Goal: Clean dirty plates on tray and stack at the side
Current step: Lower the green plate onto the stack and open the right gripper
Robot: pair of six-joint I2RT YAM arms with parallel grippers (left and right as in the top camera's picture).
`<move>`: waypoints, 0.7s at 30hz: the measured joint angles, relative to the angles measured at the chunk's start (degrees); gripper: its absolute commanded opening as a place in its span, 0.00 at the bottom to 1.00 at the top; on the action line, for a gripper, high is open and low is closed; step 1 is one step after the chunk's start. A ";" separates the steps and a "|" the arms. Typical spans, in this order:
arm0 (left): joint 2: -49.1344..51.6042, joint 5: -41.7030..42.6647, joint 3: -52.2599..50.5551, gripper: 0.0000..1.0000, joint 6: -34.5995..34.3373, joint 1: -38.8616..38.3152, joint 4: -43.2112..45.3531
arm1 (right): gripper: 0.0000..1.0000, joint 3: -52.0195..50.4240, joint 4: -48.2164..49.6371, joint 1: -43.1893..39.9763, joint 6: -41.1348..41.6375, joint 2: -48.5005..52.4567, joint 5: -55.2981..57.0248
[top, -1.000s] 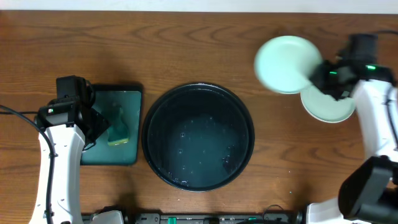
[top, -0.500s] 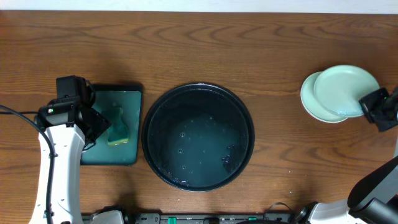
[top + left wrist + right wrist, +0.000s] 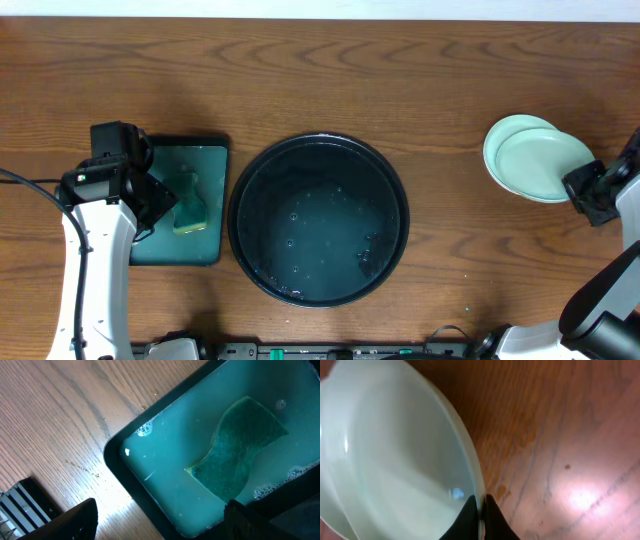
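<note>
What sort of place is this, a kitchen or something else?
Likely a robot test bench, not a kitchen: two robot arms at a wooden table, a sponge in a soapy dish, and stacked plates.

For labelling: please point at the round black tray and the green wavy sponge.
round black tray [image 3: 320,215]: overhead view, bare middle.
green wavy sponge [image 3: 239,449]: left wrist view, top face.
</note>
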 measured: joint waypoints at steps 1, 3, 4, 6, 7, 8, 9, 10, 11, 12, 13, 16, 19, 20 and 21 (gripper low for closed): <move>0.00 0.00 0.00 0.81 0.00 0.00 0.00 | 0.01 -0.20 0.70 0.02 -0.02 0.00 -0.07; 0.00 0.00 0.00 0.81 0.00 0.00 -0.02 | 0.01 -0.57 1.97 0.37 0.13 0.02 -0.04; 0.00 0.00 0.00 0.81 0.00 0.00 -0.07 | 0.01 -0.66 2.60 0.85 0.17 0.02 -0.04; 0.00 0.00 0.00 0.81 0.00 0.02 -0.20 | 0.02 -0.70 3.89 2.27 0.20 0.17 -0.17; 0.00 0.00 0.00 0.81 0.00 0.02 -0.31 | 0.05 -0.70 4.48 3.04 0.22 0.39 -0.39; 0.00 0.00 0.00 0.81 0.00 0.00 -0.37 | 0.10 -0.70 4.98 3.74 0.35 0.66 -0.68; 0.00 0.00 0.00 0.81 0.00 0.02 -0.48 | 0.12 -0.70 5.31 4.42 0.59 0.96 -1.22; 0.00 0.00 0.00 0.81 0.00 0.02 -0.59 | 0.18 -0.70 5.57 5.11 0.59 1.29 -1.31; 0.00 0.00 0.00 0.81 0.00 0.00 -0.66 | 0.22 -0.72 5.55 5.64 0.52 1.62 -1.40; 0.00 0.00 0.00 0.81 0.00 0.02 -0.68 | 0.22 -0.74 5.53 6.08 0.63 1.84 -1.46; 0.00 0.00 0.00 0.81 0.00 0.00 -0.68 | 0.22 -0.76 5.53 6.51 0.63 2.08 -1.46; 0.00 0.00 0.00 0.81 0.00 0.00 -0.70 | 0.21 -0.76 5.18 7.17 0.61 2.27 -1.29; 0.00 0.00 0.00 0.81 0.00 0.00 -0.70 | 0.18 -0.76 4.04 7.17 0.57 2.27 -1.25; 0.00 0.00 0.00 0.81 0.00 0.02 -0.70 | 0.17 -0.76 3.78 7.19 0.50 2.27 -1.20; 0.00 0.00 0.00 0.81 0.00 0.02 -0.70 | 0.17 -0.76 3.72 7.19 0.31 2.27 -1.18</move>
